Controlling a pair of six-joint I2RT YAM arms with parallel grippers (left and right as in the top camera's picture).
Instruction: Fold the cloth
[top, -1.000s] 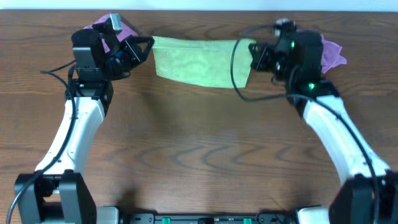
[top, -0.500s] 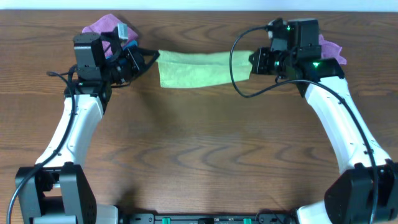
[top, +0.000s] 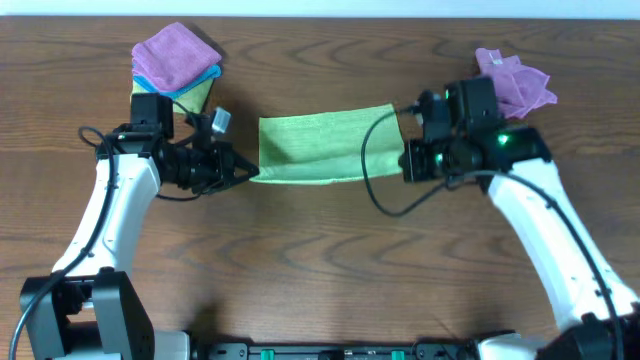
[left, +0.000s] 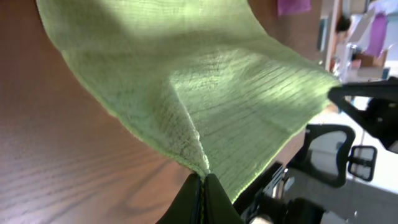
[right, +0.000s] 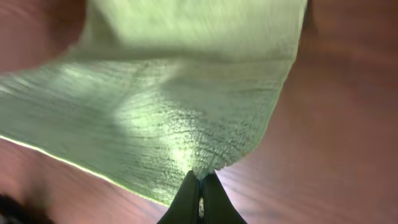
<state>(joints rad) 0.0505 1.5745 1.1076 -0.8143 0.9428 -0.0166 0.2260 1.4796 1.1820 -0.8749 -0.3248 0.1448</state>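
Note:
The lime-green cloth (top: 320, 148) hangs stretched between my two grippers above the middle of the table, in a single layer. My left gripper (top: 247, 176) is shut on its left corner, seen pinched in the left wrist view (left: 204, 174) with the cloth (left: 205, 93) spreading away from it. My right gripper (top: 403, 160) is shut on its right corner, seen in the right wrist view (right: 200, 177) with the cloth (right: 168, 112) fanning out above the jaws. No tag shows.
A purple cloth (top: 176, 50) lies on a blue cloth (top: 200, 76) stacked at the back left. Another purple cloth (top: 514, 82), crumpled, lies at the back right. The wooden table (top: 320, 270) extends toward the front.
Both grippers have pulled the cloth from the back edge toward the front of the table, holding its corners. The stacked cloths at the back left are now uncovered.

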